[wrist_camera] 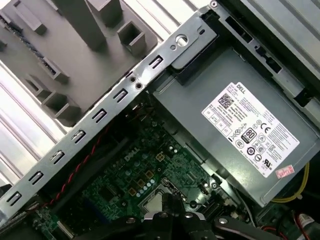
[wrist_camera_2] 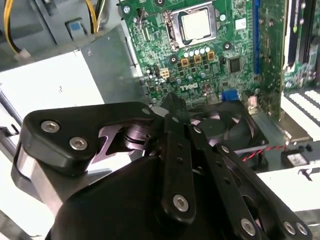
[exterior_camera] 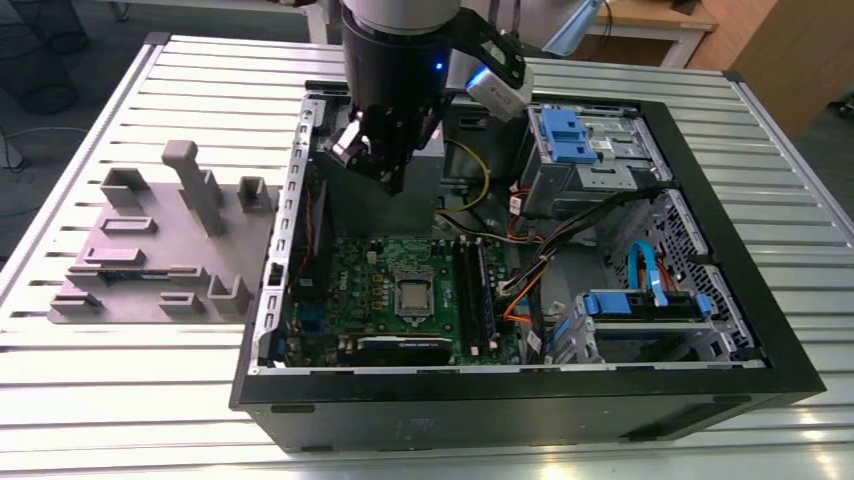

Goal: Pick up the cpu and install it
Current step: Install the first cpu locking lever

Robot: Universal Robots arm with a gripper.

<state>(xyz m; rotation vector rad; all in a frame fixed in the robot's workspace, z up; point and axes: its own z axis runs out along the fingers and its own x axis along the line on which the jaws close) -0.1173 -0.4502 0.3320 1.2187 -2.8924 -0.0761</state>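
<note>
Even, bright indoor light falls from above in the exterior view, and the ribbed metal desk (exterior_camera: 120, 380) shines pale, with glare washing out its slats along the near edge. The open computer case (exterior_camera: 534, 400) is darker inside, its black walls shading the motherboard (exterior_camera: 400, 300). In the second wrist view the black end effector (wrist_camera_2: 172, 102) sits close and sharp, in focus, and the board behind is crisp too. In the first wrist view the desk slats blow out to white, and the power supply label (wrist_camera: 250, 130) reads sharp.
</note>
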